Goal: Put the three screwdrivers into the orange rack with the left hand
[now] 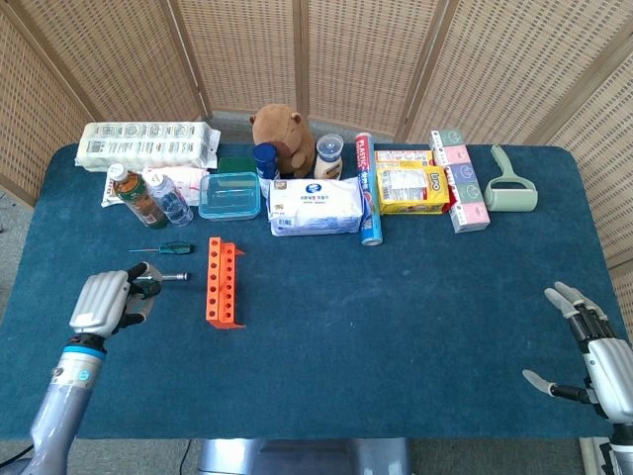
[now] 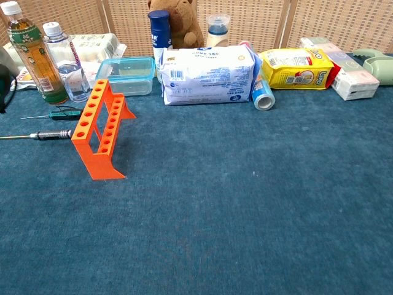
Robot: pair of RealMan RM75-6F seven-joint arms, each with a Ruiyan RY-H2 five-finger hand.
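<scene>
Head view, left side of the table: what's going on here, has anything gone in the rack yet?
Not yet. The orange rack stands empty. The left hand, raised off the table beside it, seems to grip one small screwdriver. The green-handled screwdriver and the black-handled screwdriver lie on the cloth left of the rack. The right hand hangs open at the far right edge, holding nothing.

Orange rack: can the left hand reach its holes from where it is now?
Probably yes. The left hand, holding a screwdriver, sits just beside the orange rack, whose holes face up uncovered. Only the black-handled screwdriver lies flat on the table between them.
</scene>
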